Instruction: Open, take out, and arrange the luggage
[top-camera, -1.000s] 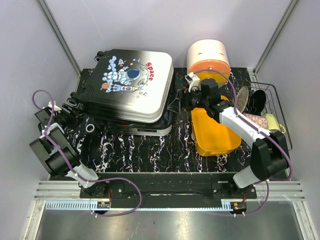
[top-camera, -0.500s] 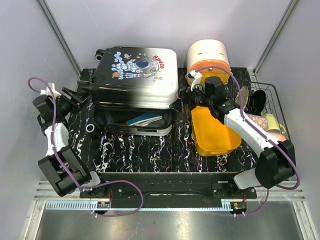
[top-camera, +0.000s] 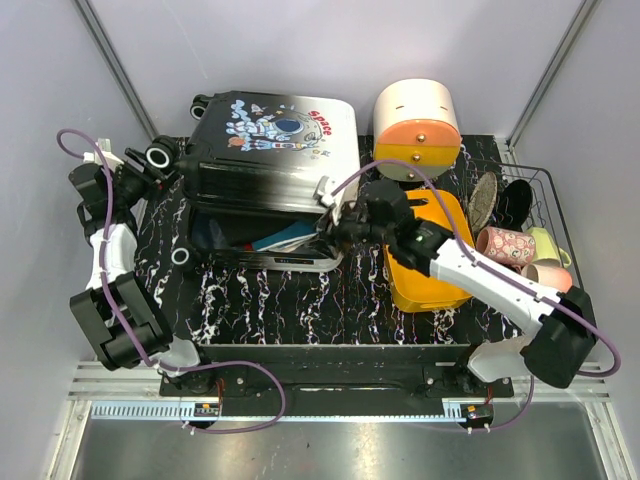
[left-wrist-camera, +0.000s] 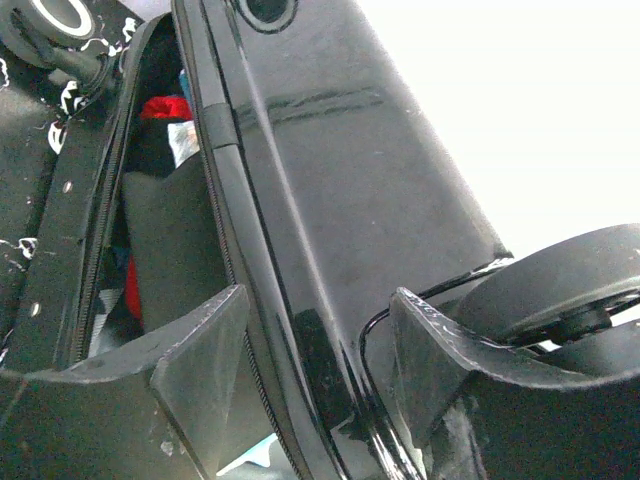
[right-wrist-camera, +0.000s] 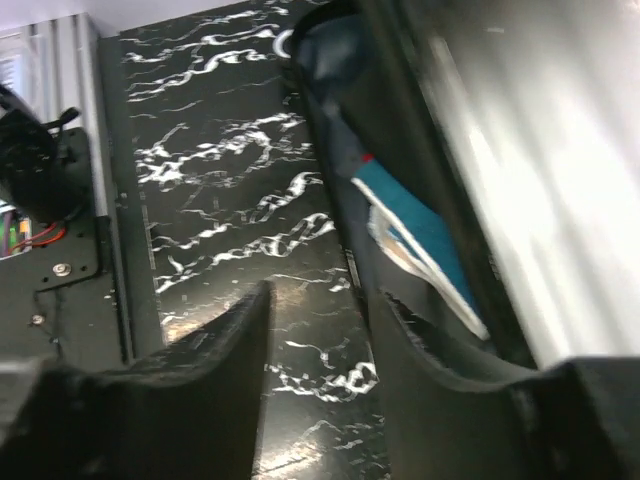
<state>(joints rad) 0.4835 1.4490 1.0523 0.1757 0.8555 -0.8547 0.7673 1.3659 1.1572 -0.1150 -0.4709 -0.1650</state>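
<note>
The luggage (top-camera: 270, 140) lies at the back left with its astronaut-printed lid tilted up. Its lower shell (top-camera: 262, 258) gapes toward me, showing a teal item (top-camera: 285, 238) inside. My left gripper (top-camera: 160, 170) is at the lid's left edge. In the left wrist view its jaws (left-wrist-camera: 320, 340) straddle the glossy black lid rim (left-wrist-camera: 300, 250), one finger inside and one outside by a wheel (left-wrist-camera: 570, 290). My right gripper (top-camera: 335, 235) is at the shell's front right corner. It stands open (right-wrist-camera: 320, 340) over marbled table beside the shell wall (right-wrist-camera: 400, 250).
An orange tray (top-camera: 425, 270) lies right of the luggage under my right arm. A white-and-orange drawer box (top-camera: 417, 115) stands behind it. A wire basket (top-camera: 545, 180) at the far right holds cups (top-camera: 505, 242). Grey walls close in left, right and back.
The lid has swung up and the luggage now gapes. My left gripper rose to the lid's left edge. My right gripper came from the lid's right edge to the shell's front corner, its jaws narrowing.
</note>
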